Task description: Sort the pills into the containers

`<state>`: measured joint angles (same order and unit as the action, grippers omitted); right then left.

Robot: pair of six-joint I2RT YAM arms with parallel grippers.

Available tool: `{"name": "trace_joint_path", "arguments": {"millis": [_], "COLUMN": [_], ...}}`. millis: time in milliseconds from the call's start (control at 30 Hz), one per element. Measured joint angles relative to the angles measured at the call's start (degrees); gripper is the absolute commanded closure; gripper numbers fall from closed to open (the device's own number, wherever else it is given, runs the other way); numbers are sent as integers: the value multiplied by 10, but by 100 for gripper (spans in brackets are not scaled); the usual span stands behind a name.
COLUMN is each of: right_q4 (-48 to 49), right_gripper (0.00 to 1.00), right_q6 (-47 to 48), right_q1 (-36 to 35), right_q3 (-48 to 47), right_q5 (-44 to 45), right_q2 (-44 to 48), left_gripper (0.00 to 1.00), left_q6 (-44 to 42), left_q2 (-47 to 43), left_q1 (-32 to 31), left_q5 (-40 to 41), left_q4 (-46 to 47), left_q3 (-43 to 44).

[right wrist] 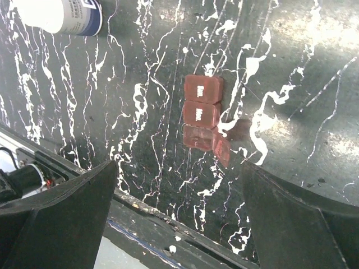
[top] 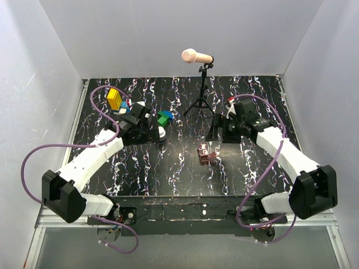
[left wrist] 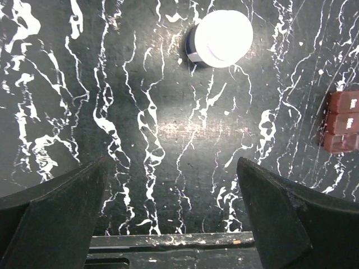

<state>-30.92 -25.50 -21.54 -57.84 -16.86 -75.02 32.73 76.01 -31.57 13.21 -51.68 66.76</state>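
Two arms are hanging over the black marbled worktop; the left pincer and the right pincer are both standing wide apart, gripping nothing. The reddish-brown container box is lying flat just beyond the right pincer's gap, off to the left pincer's right, near a white bottle.

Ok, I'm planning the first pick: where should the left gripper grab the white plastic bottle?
Probably across the round cap of the white plastic bottle, coming straight down from above with the left gripper, whose jaws are open. The bottle stands upright, cap up, and nothing touches its sides.
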Motion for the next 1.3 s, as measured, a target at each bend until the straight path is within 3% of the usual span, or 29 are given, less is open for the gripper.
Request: {"name": "trace_joint_path", "arguments": {"millis": [600,833,1067,1300], "right_q4": [-62,-82,-117,-167], "right_gripper": [10,11,2,3], "right_q6": [24,32,36,47], "right_q1": [-148,-207,-251,-278], "right_q3": [-249,-353,-496,-670], "right_q5": [94,121,133,155], "right_q2": [-215,-323,-423,-519], "left_gripper": [2,2,2,2], "left_q6": [-36,-36,-31,-31], "left_q2": [-67,-149,-217,-223], "left_q1": [0,0,0,0], "left_q5": [45,52,52,52], "left_q4": [41,24,13,-11], "left_q3": [-15,-7,20,21]}}
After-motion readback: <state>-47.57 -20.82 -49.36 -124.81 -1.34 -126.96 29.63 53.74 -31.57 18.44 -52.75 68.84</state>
